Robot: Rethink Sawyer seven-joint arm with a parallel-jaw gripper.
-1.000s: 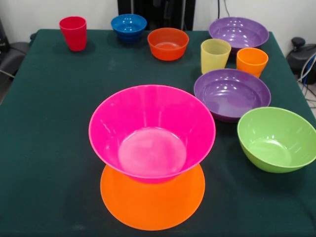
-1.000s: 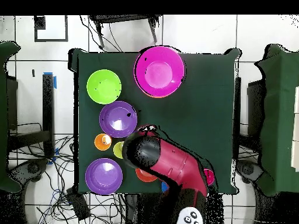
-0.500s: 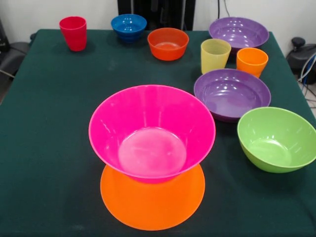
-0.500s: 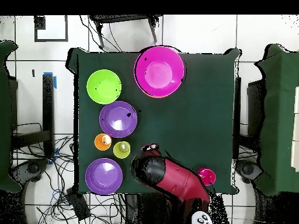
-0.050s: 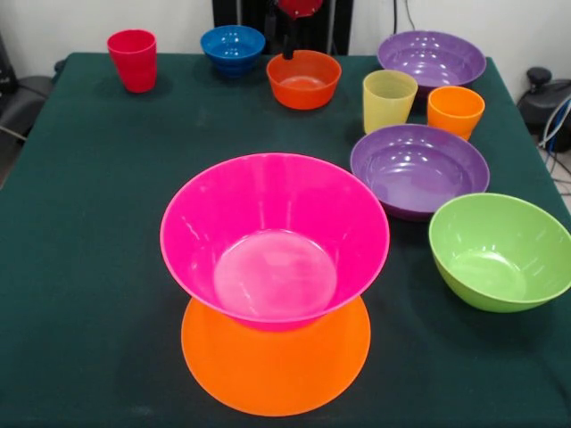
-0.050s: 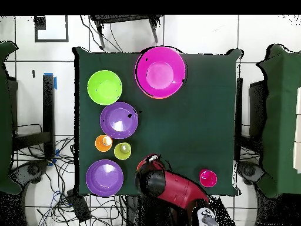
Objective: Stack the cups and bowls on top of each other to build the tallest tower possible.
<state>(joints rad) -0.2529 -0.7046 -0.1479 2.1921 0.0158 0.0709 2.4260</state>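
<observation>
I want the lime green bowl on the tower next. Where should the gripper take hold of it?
Grip the lime green bowl by its rim, coming straight down from above, with one finger inside and one outside the wall. It sits upright and open. Its smooth, curved sides taper downward, so a side grasp would likely slip. The edge facing away from the purple bowl looks clearest.

Dark green cloth covers the table (image 5: 98,267), filling most of the front view. Plain white wall (image 5: 45,27) across the top, w/ a black upright panel (image 5: 234,12) at top centre. Cables (image 5: 555,125) trail at the right edge. Overhead: white tiled floor (image 6: 200,32) w/ dark grout lines all round, tangle of cables (image 6: 64,176) at lower left, blue tape strip (image 6: 54,82) left of the table, dark furniture shapes at left & right edges (image 6: 282,118).
</observation>
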